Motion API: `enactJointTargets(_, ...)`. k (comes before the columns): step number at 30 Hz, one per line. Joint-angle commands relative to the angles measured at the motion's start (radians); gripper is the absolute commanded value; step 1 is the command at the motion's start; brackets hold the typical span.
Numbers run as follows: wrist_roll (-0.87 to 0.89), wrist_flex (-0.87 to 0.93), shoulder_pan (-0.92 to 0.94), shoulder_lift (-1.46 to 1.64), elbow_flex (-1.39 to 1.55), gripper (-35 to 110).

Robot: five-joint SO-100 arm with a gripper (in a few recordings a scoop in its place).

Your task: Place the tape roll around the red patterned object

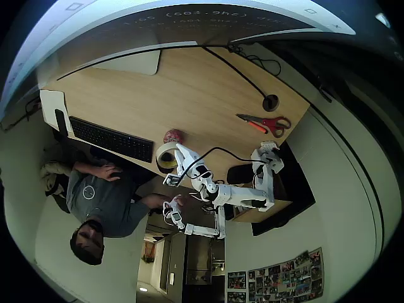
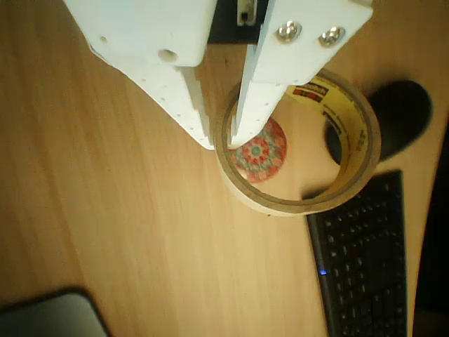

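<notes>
Wrist view puts your claw nearest the lens: its two white fingers come down from the top edge and pinch the wall of the tape roll at the ring's 9 o'clock side, one finger outside the ring and the other inside it. So the claw is closed narrow on the roll's wall. Through the open centre of the ring you see the red patterned object, lying in the ring's lower-left part, close to the tip of the inner finger; whether the roll rests flat on the worktop or hangs above it, you cannot tell from here. Past the roll, toward 3 o'clock, a black oval mouse lies partly behind the ring, and toward 5 o'clock a black keyboard runs to the bottom edge. At 7 o'clock in the frame a grey flat thing shows at the corner.

In the overhead view you find the claw at the roll near the worktop's front edge, with the red object just beside the roll at its 12 o'clock. The keyboard lies at 9 o'clock from the roll. Farther off, at 2 o'clock, red-handled scissors lie well apart.
</notes>
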Motion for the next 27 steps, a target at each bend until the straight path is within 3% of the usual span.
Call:
enactJointTargets(1,-0.006,-0.023,-0.012,0.014,0.02,0)
enactJointTargets(22,-0.006,-0.087,0.005,-0.087,0.048,0)
enactJointTargets(27,-0.006,-0.058,0.005,-0.091,0.038,14)
